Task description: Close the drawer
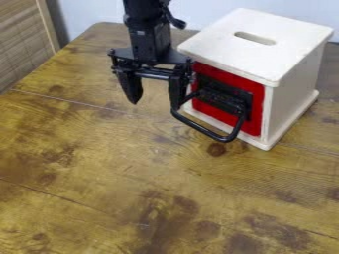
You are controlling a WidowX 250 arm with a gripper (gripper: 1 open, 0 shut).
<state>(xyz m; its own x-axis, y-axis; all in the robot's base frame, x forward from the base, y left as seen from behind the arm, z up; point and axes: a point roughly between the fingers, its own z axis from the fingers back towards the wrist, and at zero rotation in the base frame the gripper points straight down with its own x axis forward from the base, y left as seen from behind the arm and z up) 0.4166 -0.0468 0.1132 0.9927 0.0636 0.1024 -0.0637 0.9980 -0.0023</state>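
A single matte-black robot arm (149, 30) comes down from the top edge of the view, its visible length close to vertical. A dark cable loop stands out near its upper section. Below, the arm ends in a broad black two-fingered gripper (155, 91) with a wide crossbar body. Its two angular fingers point downward and stand spread well apart, bare space between them. The gripper is held upright, and the rest of the arm lies beyond the top of the view.

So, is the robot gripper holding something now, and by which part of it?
Nothing is held: the gripper is open, its fingers apart beside the drawer.
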